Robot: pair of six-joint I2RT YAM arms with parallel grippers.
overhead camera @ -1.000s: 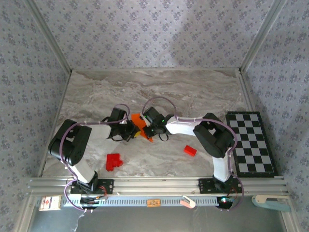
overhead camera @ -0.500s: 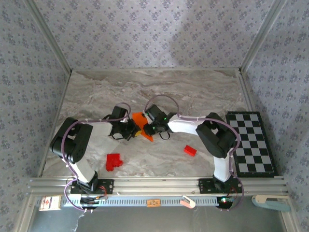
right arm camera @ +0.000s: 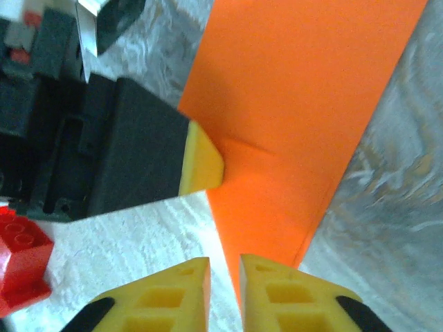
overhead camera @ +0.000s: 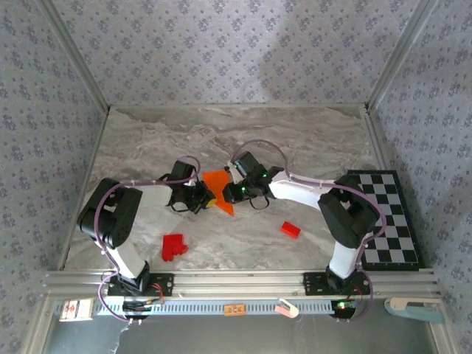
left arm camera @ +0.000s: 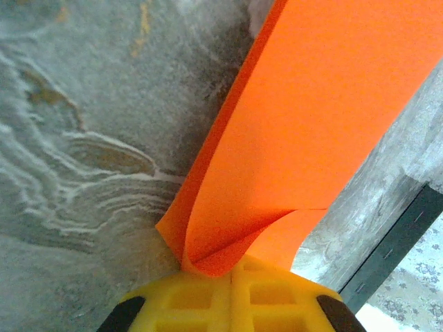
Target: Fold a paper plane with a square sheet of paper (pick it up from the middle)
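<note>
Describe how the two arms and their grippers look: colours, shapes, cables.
Both arms pair chunky black joint housings with smooth white links; the left arm and right arm each carry a thin purple cable looping alongside. The left gripper and right gripper have black bodies ending in yellow fingertips moulded with square recesses.

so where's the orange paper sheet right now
In the top view the thin bright orange sheet of paper is mid-table, pinched by the left gripper, with the right gripper just right of it.
</note>
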